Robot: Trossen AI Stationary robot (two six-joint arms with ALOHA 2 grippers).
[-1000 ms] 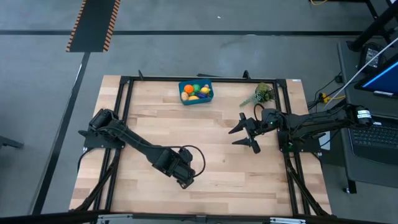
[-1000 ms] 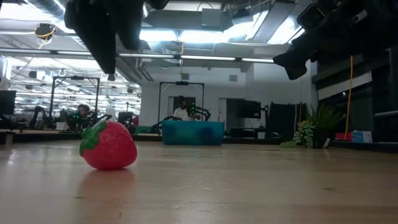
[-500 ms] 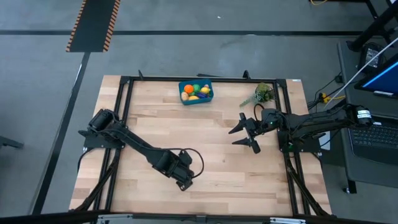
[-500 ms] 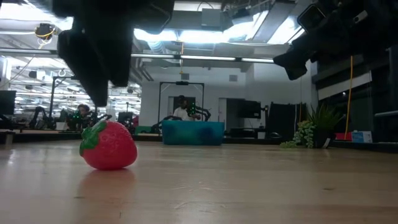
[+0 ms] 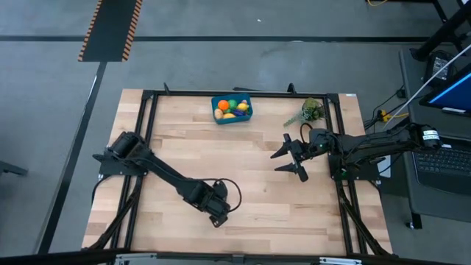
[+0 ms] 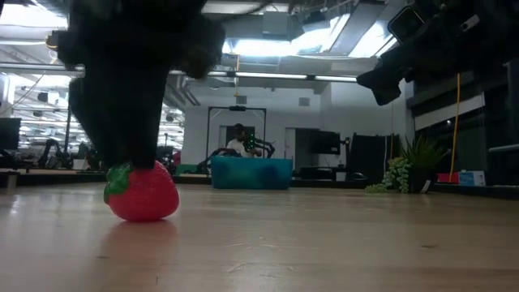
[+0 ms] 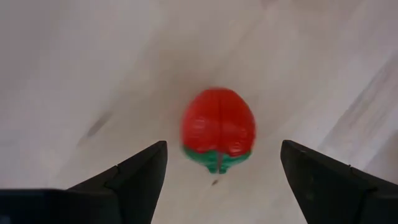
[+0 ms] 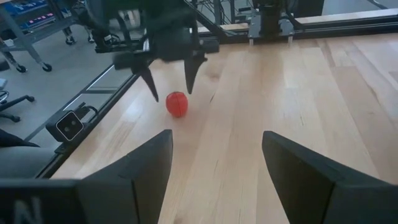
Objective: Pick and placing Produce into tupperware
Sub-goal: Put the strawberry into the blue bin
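Left tool (image 7: 221, 165) is hanging released directly over the strawberry (image 7: 218, 129), fingers either side, leafy end toward the wrist. Berry is sitting on the wooden counter (image 5: 257, 184) nr the front edge, glossy red plastic, rounded. Right tool (image 5: 293, 156), also released, is waiting farther off. Tupperware (image 5: 232, 109): back edge.

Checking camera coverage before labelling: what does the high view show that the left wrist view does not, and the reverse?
Only the high view: the blue tupperware holding produce, the plant sprig, and the open right hand waiting at the table's right side. Only the left wrist view: the strawberry, red with a green cap, between the open left hand fingers. Both: the wooden table.
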